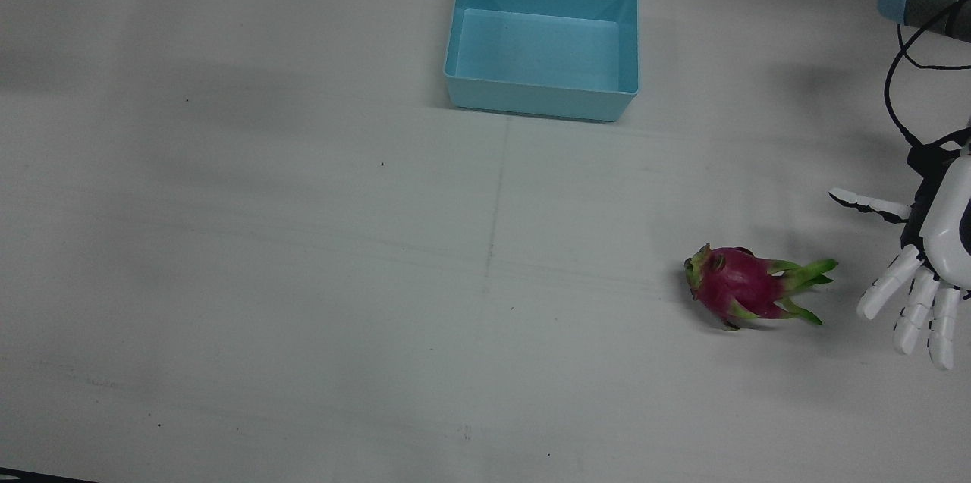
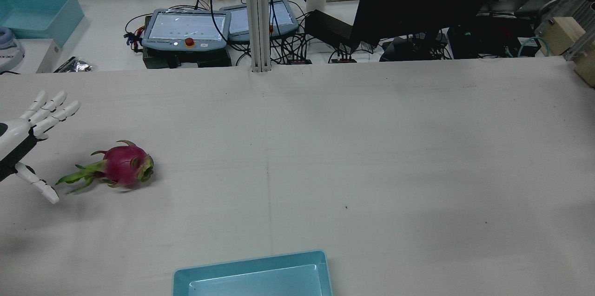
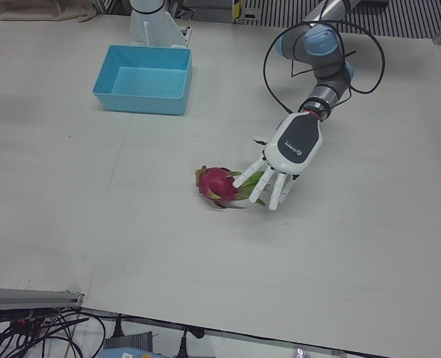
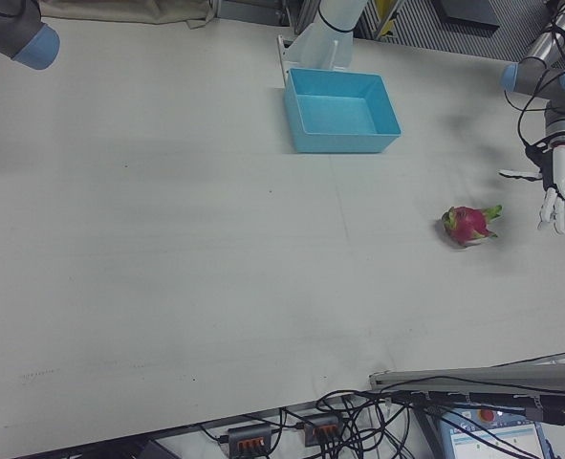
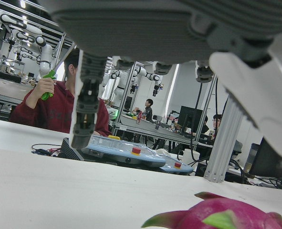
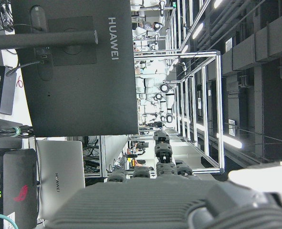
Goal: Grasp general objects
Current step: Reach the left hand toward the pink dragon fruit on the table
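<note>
Front view has the dragon fruit (image 1: 740, 287) lying on its side on the pale counter (image 1: 303, 278), toward that view's right, its pink body pointing inward and its green leafy tips reaching out toward the left hand (image 1: 929, 271). That hand hangs just beside the fruit's leafy end, palm down, its white fingers (image 1: 884, 292) spread wide and straight with the thumb stuck out to the side, and it has hold of nothing; there is a clear strip of counter between fingertips and leaves. From the rear view the same picture holds: the hand (image 2: 28, 133) comes in at the left edge, fingers fanned, and the fruit (image 2: 118, 166) rests near it without touching. In the left-front view the hand (image 3: 280, 160) looks as though it overlaps the fruit (image 3: 220, 184), but that is only the camera's angle. The camera on the left hand sees the top of the fruit (image 5: 226, 214) low in its frame, with the fingers (image 5: 86, 102) hanging above the counter. A light blue bin (image 1: 542, 43) sits well apart from the fruit, at the robot's side of the counter near the middle, with nothing inside. Of the right hand (image 6: 179, 200), only its own camera shows anything: a dark grey bulk close to the lens, aimed at a black monitor (image 6: 78, 67), and I cannot tell how its fingers stand.
</note>
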